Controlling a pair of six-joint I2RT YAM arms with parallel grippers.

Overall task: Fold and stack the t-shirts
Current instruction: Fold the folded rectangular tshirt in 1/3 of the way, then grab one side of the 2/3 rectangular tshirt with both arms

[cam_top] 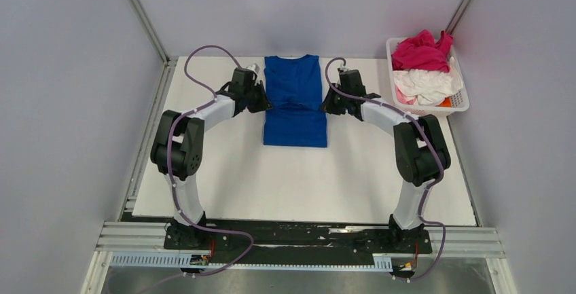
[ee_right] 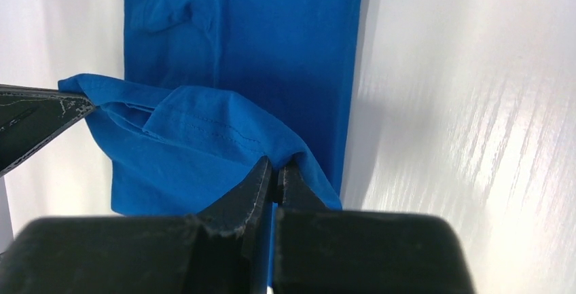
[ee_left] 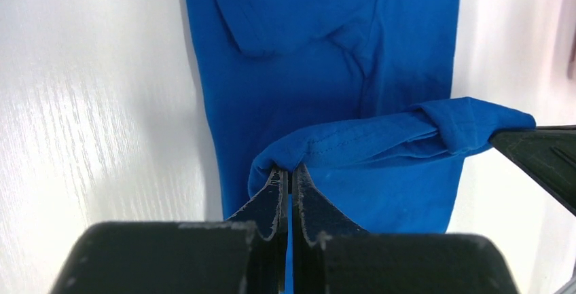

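The royal blue t-shirt (cam_top: 294, 97) lies as a long narrow strip at the middle back of the table, its print hidden. My left gripper (cam_top: 263, 102) is shut on the shirt's left side and my right gripper (cam_top: 326, 104) is shut on its right side, holding a lifted fold across the strip. In the left wrist view my gripper (ee_left: 290, 172) pinches the hemmed fold of the blue shirt (ee_left: 326, 56). In the right wrist view my gripper (ee_right: 276, 167) pinches the same fold of the blue shirt (ee_right: 251, 29). The magenta pink shirt (cam_top: 421, 51) and the white shirt (cam_top: 426, 83) lie crumpled in the basket.
The white lattice basket (cam_top: 460, 100) stands at the back right corner of the white table (cam_top: 299, 185). Grey walls and metal frame posts close in the sides and back. The arm bases sit on a rail at the near edge.
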